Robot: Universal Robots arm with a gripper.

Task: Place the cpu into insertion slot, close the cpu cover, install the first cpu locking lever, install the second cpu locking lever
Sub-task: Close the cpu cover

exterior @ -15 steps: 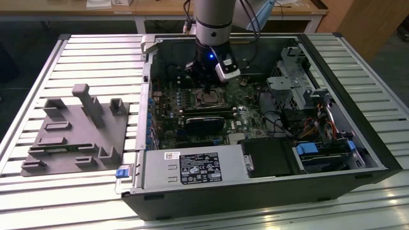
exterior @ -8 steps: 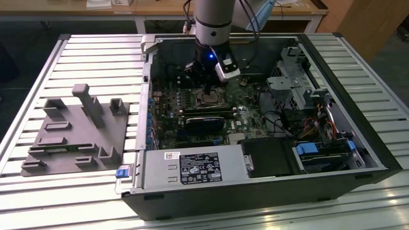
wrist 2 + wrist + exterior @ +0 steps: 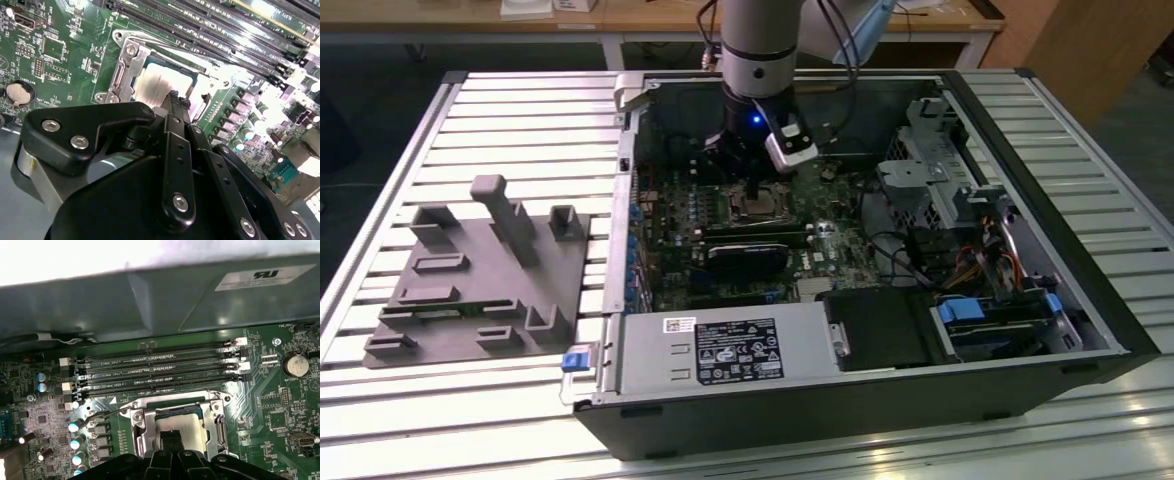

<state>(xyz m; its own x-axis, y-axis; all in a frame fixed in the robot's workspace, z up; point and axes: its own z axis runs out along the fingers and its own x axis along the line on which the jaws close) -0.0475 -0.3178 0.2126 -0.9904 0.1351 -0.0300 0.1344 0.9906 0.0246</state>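
Green motherboard (image 3: 265, 405), claw (image 3: 172, 436) fully closed, apparently touching seated cpu (image 3: 192, 429)

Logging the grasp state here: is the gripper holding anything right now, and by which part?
Nothing appears held: the gripper is shut, its tips together on or just above the face of the cpu.

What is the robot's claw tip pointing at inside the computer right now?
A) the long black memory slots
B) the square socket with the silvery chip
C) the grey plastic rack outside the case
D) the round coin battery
B: in the first wrist view the gripper has its tips right at the pale face of the cpu, which lies in the silver-rimmed insertion slot.
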